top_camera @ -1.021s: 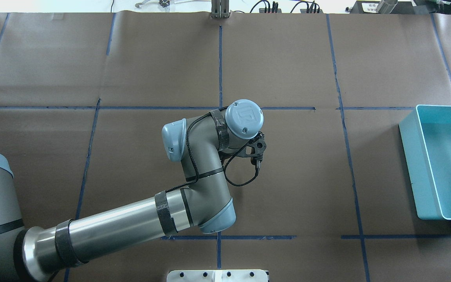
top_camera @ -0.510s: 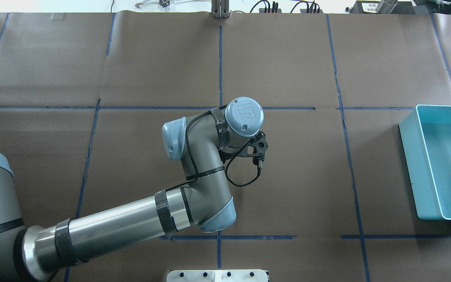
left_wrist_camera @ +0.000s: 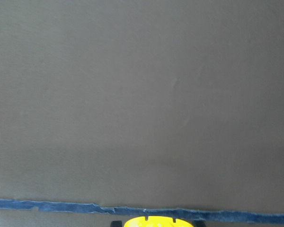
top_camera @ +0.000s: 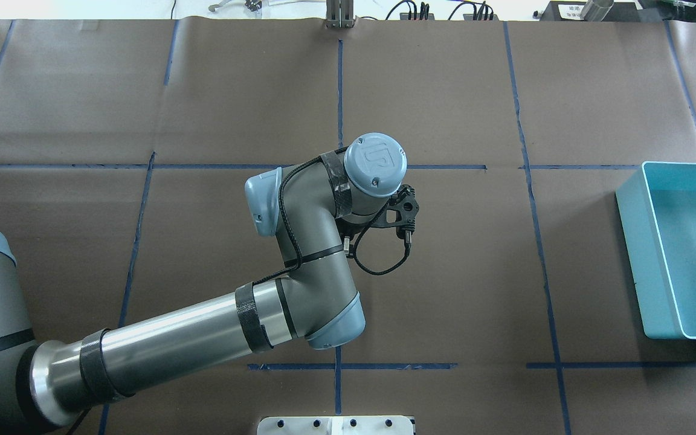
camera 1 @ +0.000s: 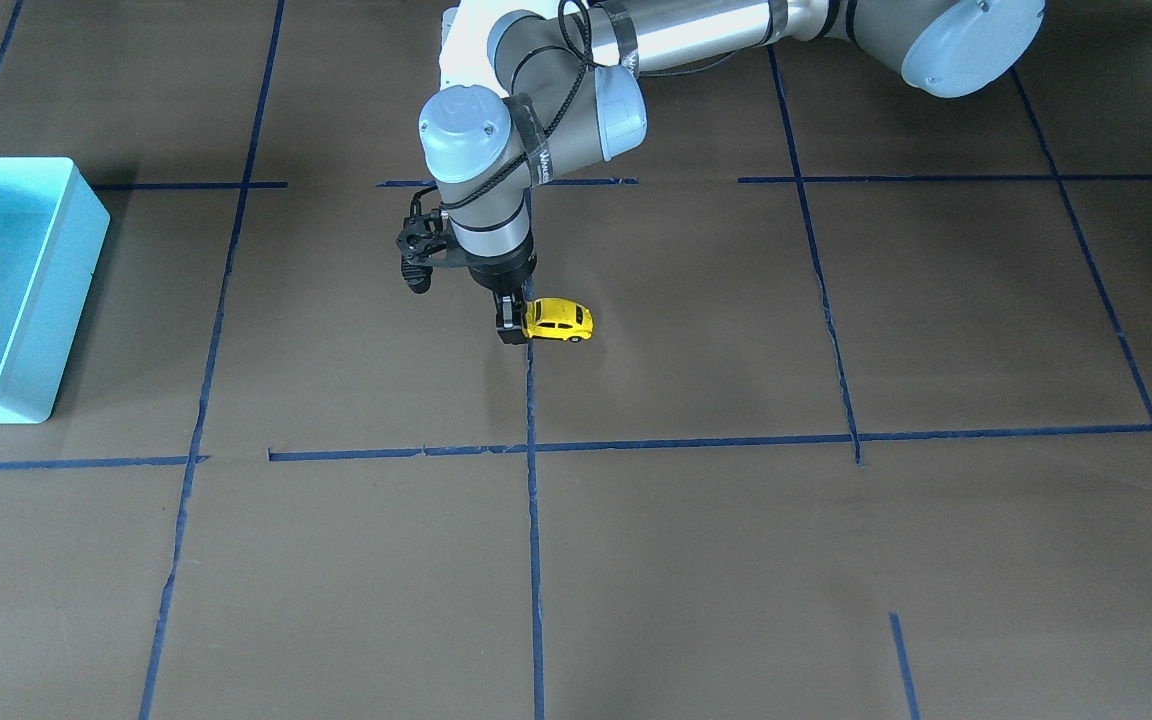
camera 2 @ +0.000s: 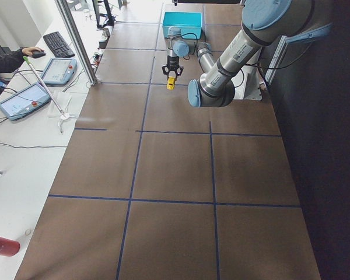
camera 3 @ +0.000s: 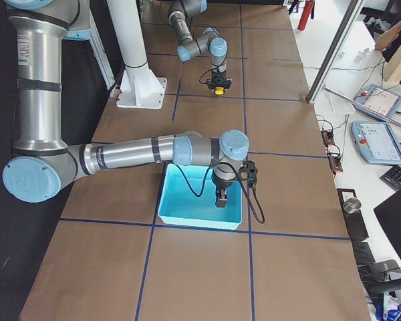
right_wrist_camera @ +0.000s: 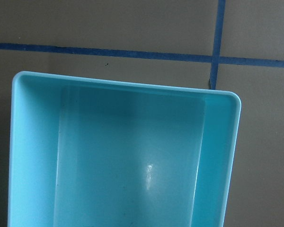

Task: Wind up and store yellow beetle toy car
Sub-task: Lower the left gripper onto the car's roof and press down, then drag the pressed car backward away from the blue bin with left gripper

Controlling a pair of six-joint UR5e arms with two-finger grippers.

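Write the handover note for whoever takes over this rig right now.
Left gripper: fingers closed on one end of the yellow beetle toy car, which is held just above the table near its middle.
Right gripper: hangs over the turquoise bin; open or shut cannot be told.
Bin: empty, at the table's end on the robot's right.
Done: car grasped. Whether it is wound cannot be seen.
Left: wind it if needed, carry it to the bin, release it inside.
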